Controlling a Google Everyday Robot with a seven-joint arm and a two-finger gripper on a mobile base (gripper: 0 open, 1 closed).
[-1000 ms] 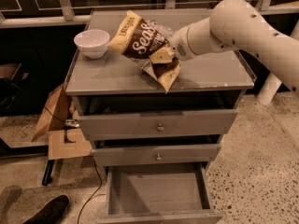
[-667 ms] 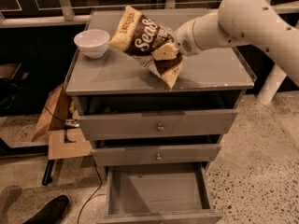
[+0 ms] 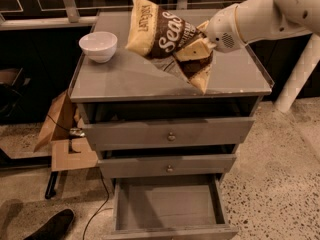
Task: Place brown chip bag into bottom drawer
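My gripper (image 3: 199, 48) is up over the right side of the grey desk (image 3: 125, 79). Its fingers are squeezed tight on the brown chip bag (image 3: 160, 34). The bag hangs tilted above the desk top, with one corner pointing down near the front edge. A white bowl (image 3: 98, 45) sits on the left side. The bottom drawer (image 3: 165, 206) is pulled open, well below the bag.

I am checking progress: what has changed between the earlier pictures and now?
The gripper, jaws shut on the chip bag, raised it a little and carried it slightly toward the picture's right above the cabinet top. Nothing was let go. The bowl, the upper drawers and the open bottom drawer stayed as they were.
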